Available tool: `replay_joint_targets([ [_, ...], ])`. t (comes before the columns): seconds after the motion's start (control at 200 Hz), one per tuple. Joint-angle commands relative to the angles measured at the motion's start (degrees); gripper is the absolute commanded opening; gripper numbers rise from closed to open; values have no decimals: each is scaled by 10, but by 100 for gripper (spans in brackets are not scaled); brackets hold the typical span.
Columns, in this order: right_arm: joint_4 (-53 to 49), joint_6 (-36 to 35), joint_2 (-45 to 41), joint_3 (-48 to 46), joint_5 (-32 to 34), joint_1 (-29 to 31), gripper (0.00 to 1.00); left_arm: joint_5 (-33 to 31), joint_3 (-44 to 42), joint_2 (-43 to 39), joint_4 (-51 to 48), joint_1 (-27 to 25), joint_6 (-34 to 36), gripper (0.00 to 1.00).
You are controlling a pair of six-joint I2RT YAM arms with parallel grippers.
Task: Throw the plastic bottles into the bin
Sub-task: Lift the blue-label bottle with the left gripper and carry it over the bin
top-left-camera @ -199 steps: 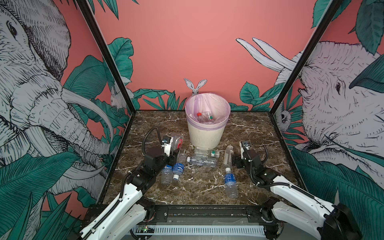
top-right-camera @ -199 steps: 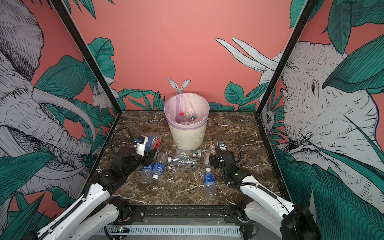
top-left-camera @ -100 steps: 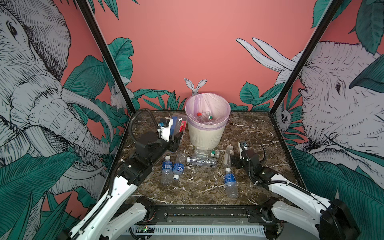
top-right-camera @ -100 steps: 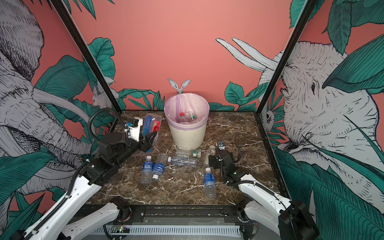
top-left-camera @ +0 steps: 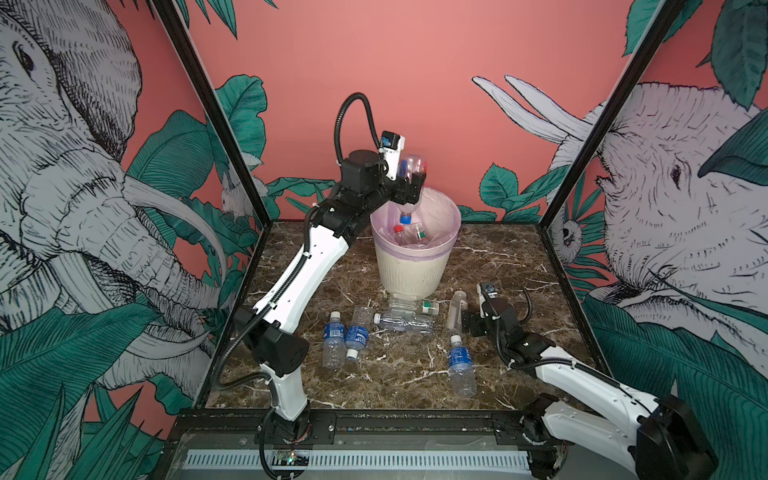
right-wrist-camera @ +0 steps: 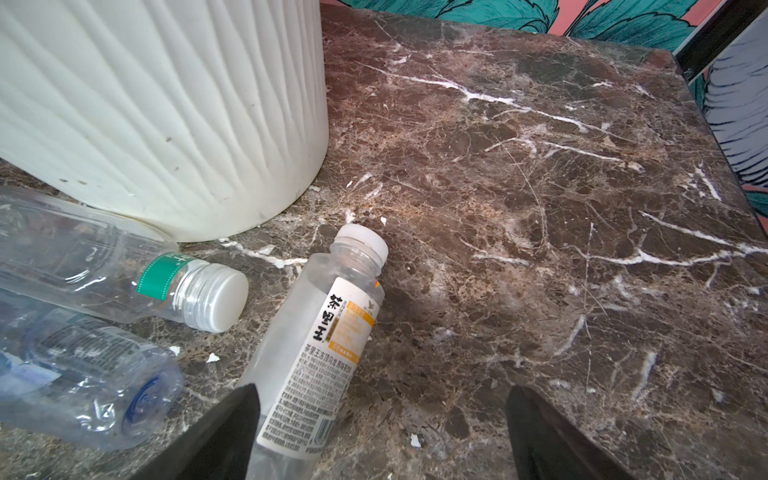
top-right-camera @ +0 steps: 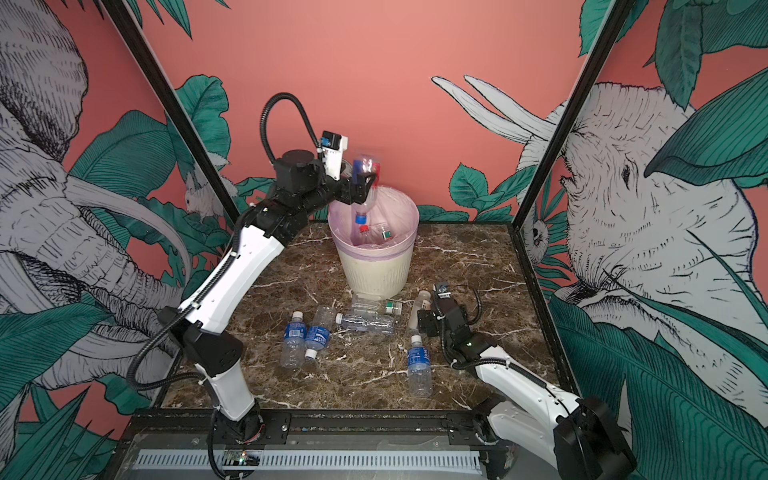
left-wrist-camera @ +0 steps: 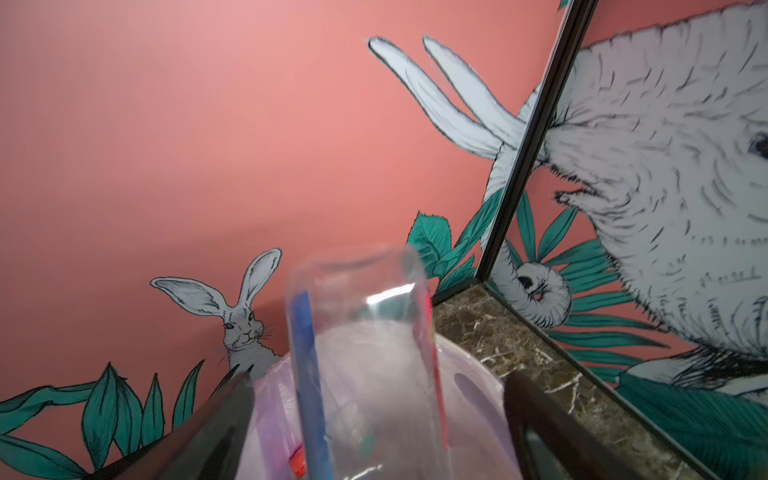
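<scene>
My left gripper (top-left-camera: 410, 183) (top-right-camera: 364, 182) hangs open above the bin (top-left-camera: 415, 266) (top-right-camera: 376, 270), a cream ribbed bucket with a lilac liner. A clear plastic bottle (left-wrist-camera: 365, 353) (top-left-camera: 409, 195), blurred and blue cap down, sits loose between the wide jaws in the left wrist view. Two capped bottles (top-left-camera: 409, 232) lie inside the bin. My right gripper (top-left-camera: 473, 312) (right-wrist-camera: 382, 390) stands open low over the table, with a white-yellow label bottle (right-wrist-camera: 328, 332) (top-left-camera: 456, 309) lying by one finger. Several more bottles (top-left-camera: 357, 332) lie in front of the bin.
A blue-label bottle (top-left-camera: 460, 361) lies alone near the right arm. A clear bottle (top-left-camera: 401, 322) and a green-label bottle (right-wrist-camera: 124, 270) rest against the bin's foot. Patterned walls with black corner posts (top-left-camera: 582, 137) enclose the marble table (top-left-camera: 395, 374).
The left arm has risen from the table's left side to above the bin, carrying the bottle. Its jaws have opened and the bottle is slipping down. The right gripper has barely moved.
</scene>
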Motion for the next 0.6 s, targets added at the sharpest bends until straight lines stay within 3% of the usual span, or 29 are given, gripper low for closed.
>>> replay_joint_targets([
  [0.0,2,9,-18,4,-4,-4,95,-4,-10,-42,-14,8,0,100],
  [0.595,-3,19,-8,22,-32,-5,95,-44,-367,-309,78,8,4,100],
])
